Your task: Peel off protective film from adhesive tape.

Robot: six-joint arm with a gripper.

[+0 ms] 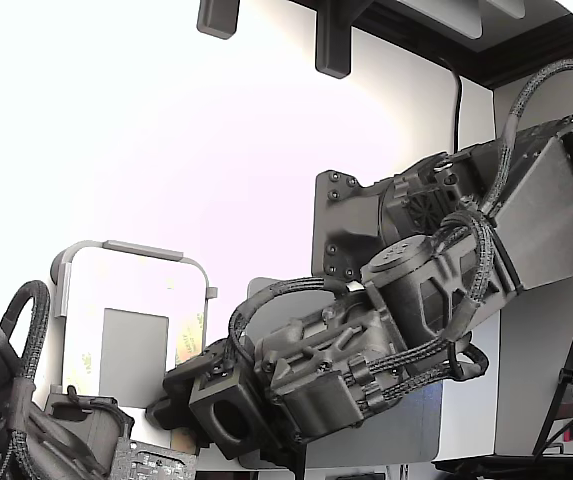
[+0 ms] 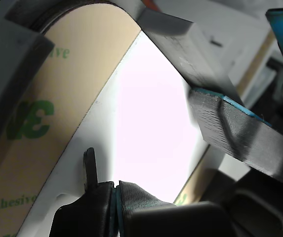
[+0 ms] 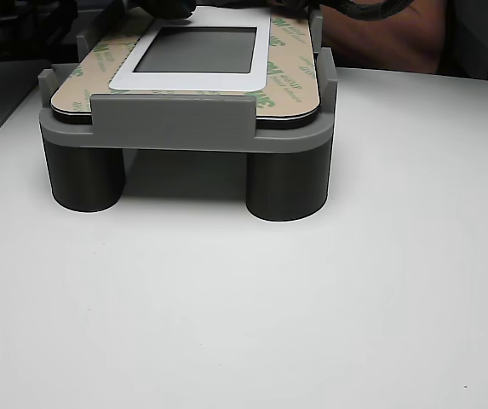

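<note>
Gripper: shown closed in the wrist view, its blue-padded fingers pressed together with no gap between them.
Table: a plain white top, on which the fixture is stood.
Fixture: a grey cradle raised on round legs, in which the part is held flat.
White panel: seated inside the yellow border, with a grey patch at its middle.
Protective film: pale yellow with green 3M print, laid flat round the panel, just beside the fingers; no corner is seen lifted.
Adhesive tape: judged to be hidden under the film; none is exposed.
Risk, missed edge: the pads could be closed on the panel instead of the film, since no free tab is presented.
Risk, tearing: the film might be torn or the tape dragged up with it if it is pulled steeply.
Risk, shifted part: the panel could be lifted from the cradle by the adhesive's hold.
</note>
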